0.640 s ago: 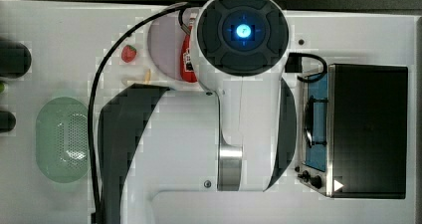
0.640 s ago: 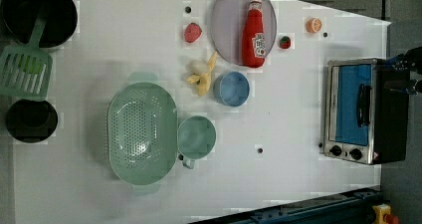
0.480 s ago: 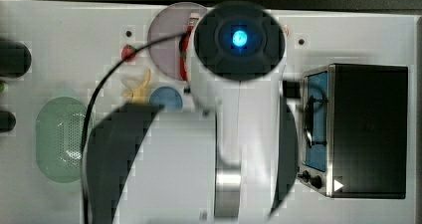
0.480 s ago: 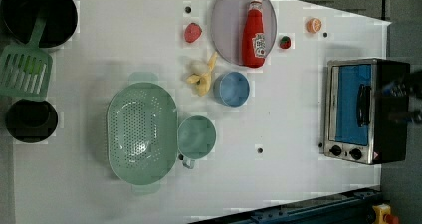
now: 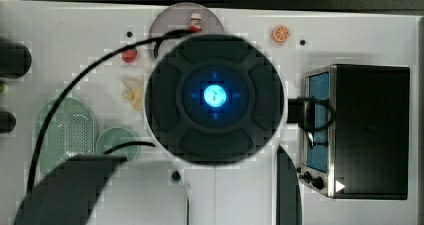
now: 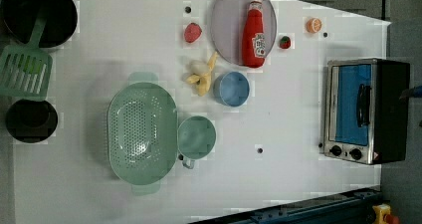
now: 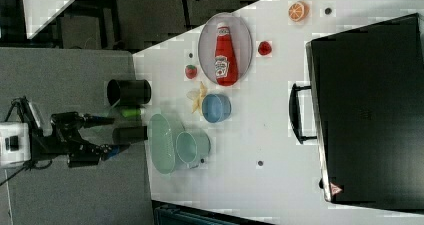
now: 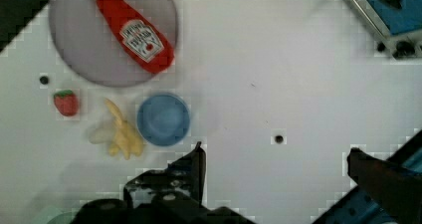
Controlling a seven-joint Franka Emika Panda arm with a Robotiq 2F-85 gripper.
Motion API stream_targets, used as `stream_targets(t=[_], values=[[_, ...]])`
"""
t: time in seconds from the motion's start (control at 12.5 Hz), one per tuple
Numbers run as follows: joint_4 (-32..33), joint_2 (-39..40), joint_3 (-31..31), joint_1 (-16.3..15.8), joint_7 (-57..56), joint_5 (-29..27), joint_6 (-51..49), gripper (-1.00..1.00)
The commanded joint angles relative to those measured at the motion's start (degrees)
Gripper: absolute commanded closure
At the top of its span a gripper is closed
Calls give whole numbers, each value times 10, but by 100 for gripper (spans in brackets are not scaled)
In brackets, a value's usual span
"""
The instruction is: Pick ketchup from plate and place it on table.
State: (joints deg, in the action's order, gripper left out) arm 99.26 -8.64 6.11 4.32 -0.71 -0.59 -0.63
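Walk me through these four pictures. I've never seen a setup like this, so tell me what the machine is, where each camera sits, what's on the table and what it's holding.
It is a single robot arm. In the top view, the big round shape with a blue light is the arm, seen from above. The left and right views look at the white table from off the arm. The wrist view comes from a camera on the arm, and the dark parts at its edge are the gripper, open and holding nothing. The ketchup lies on the plate. Nearby are a blue dish, a banana, strawberries, a green colander, a green cup and a toaster oven.
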Motion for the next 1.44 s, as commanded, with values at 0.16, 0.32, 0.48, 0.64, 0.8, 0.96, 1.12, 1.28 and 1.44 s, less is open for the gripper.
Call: stream_targets(t=[0.16, 0.32, 0.48, 0.64, 0.8, 0.96, 1.12, 1.28, 1.44], values=[[16, 103, 5, -2, -99, 0, 50, -100], [16, 151, 10, -5, -162, 0, 82, -100], [15, 200, 11, -12, -223, 0, 120, -100], [14, 245, 11, -17, -254, 1, 167, -100], [13, 289, 11, -22, -269, 17, 210, -100], [7, 334, 11, -30, -277, 41, 269, -100], [4, 374, 11, -35, -284, 56, 340, -100], [1, 411, 11, -39, -320, 75, 400, -100], [0, 443, 10, -41, -326, 95, 452, -100]])
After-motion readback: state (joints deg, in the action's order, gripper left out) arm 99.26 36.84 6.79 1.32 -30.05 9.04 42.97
